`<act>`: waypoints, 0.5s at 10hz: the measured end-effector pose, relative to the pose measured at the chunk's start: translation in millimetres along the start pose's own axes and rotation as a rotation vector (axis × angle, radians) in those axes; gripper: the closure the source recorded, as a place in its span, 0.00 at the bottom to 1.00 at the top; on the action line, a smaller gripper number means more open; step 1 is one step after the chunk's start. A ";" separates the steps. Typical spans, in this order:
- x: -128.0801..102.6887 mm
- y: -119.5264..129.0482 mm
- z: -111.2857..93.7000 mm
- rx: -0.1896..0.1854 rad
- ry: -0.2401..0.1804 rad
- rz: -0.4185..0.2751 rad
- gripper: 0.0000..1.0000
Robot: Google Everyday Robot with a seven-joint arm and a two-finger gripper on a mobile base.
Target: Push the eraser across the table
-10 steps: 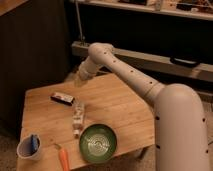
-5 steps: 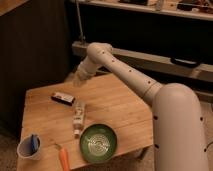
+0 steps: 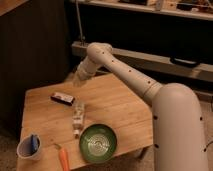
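The eraser (image 3: 62, 98), a small flat dark block with a pale top, lies on the far left part of the light wooden table (image 3: 125, 107). My gripper (image 3: 75, 80) is shut and hangs over the table's far edge, a little behind and to the right of the eraser and apart from it. The white arm reaches in from the right, with its elbow high above the table's back edge.
A clear small bottle (image 3: 78, 118) lies near the middle of the table, in front of the eraser. A green bowl (image 3: 98, 143) sits at the front, an orange carrot (image 3: 64, 158) lies left of it, and a white cup (image 3: 29, 148) holding something blue stands at the front left corner. Dark shelving runs behind.
The gripper has stayed still over the table's far edge. The eraser and the other objects have not moved.
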 end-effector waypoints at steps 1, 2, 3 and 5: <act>7.1 6.9 4.2 0.017 -0.051 -0.032 1.00; 14.9 14.8 9.8 0.042 -0.114 -0.063 1.00; 17.9 24.1 12.5 0.064 -0.191 -0.091 1.00; 28.9 38.2 18.2 0.099 -0.298 -0.137 1.00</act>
